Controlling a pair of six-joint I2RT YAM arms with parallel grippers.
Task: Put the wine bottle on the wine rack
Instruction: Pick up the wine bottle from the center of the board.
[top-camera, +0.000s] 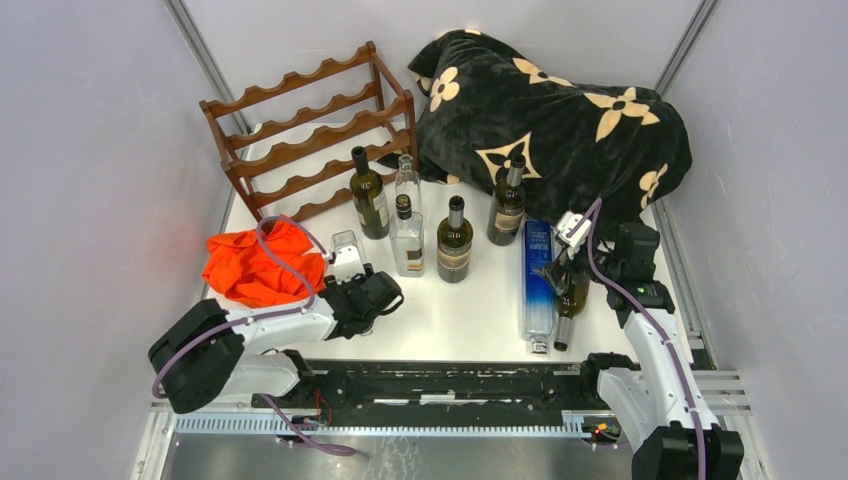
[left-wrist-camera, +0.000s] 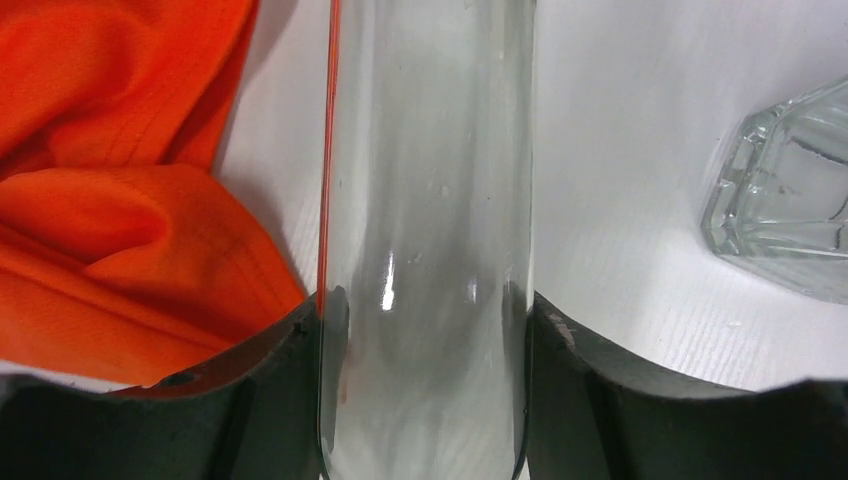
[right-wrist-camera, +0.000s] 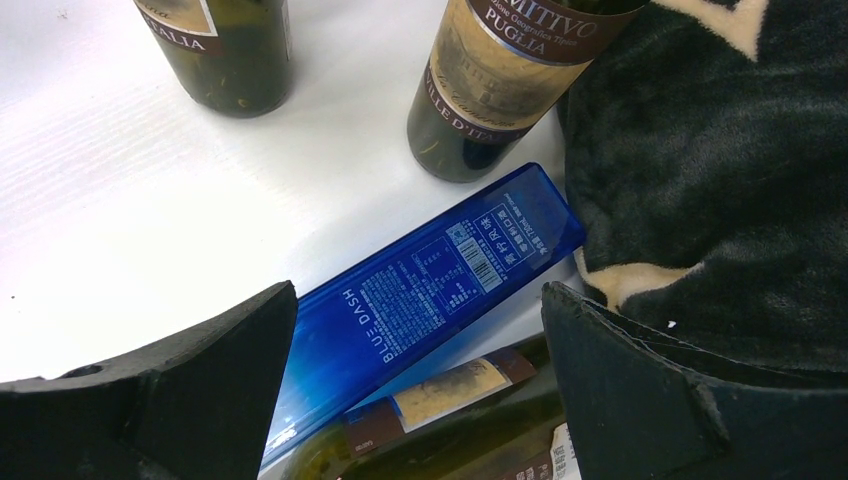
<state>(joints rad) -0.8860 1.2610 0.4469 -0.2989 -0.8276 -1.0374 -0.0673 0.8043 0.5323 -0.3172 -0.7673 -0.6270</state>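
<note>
Lower left, the left gripper (left-wrist-camera: 427, 325) pinches the clear bottle (left-wrist-camera: 425, 180); its smooth glass could slip. The right gripper (right-wrist-camera: 420, 300) gapes wide.

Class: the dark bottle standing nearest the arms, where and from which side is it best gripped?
Likely the neck of the dark bottle: it stands upright, its slim neck has room both sides, while a clear bottle crowds the body's left. Come in level from the open near side.
</note>
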